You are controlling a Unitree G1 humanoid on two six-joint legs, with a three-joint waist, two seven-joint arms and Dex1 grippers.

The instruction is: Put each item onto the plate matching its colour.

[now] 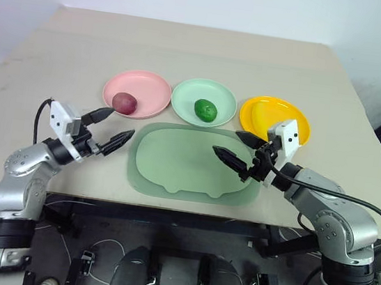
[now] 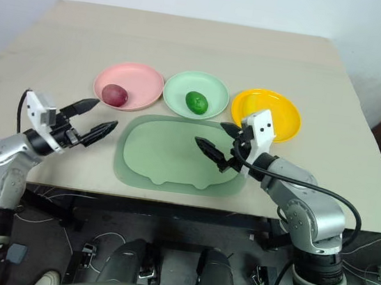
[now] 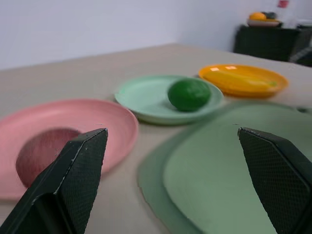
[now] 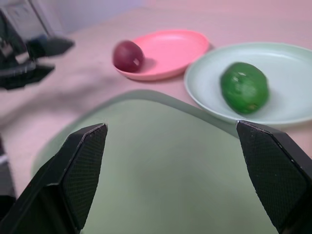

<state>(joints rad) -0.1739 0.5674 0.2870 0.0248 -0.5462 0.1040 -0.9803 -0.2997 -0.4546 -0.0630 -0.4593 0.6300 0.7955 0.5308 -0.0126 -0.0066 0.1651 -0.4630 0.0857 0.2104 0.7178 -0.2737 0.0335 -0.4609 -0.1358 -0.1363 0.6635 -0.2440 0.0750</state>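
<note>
1. Pale green mat [image 1: 191, 164] at the near middle of the tan table [image 1: 188, 51] — taken here as the landmark for every place below.
2. Behind the mat, three round plates in a row: pink plate [image 1: 149, 84] behind its left corner, green plate [image 1: 189, 97] behind its middle, yellow plate [image 1: 298, 125] behind its right corner.
3. On the pink plate, a dark red potato [image 1: 124, 103], resting at the edge nearest the mat. On the green plate, a glossy green fruit [image 1: 205, 110], near the centre. On the yellow plate, a yellow banana [image 3: 246, 79], hard to tell apart from the plate itself.
4. Every item on its own colour, so sorting judged finished.
5. Left gripper [image 1: 111, 128] just off the mat's left edge, near the pink plate — spread wide, holding nothing.
6. Right gripper [image 1: 235, 150] above the mat's right part, in front of the yellow plate, likewise spread wide and empty.
7. Possible trouble: the upper left finger [image 1: 97, 114] close to the potato; a forward nudge likely to roll that round lump off the low rim onto the table.
8. Possible trouble: a careless sweep of the right arm behind the mat, catching the yellow plate's rim and tipping or sliding it.
9. Possible trouble: either gripper dragging down on the thin mat and pushing it into the plates.
</note>
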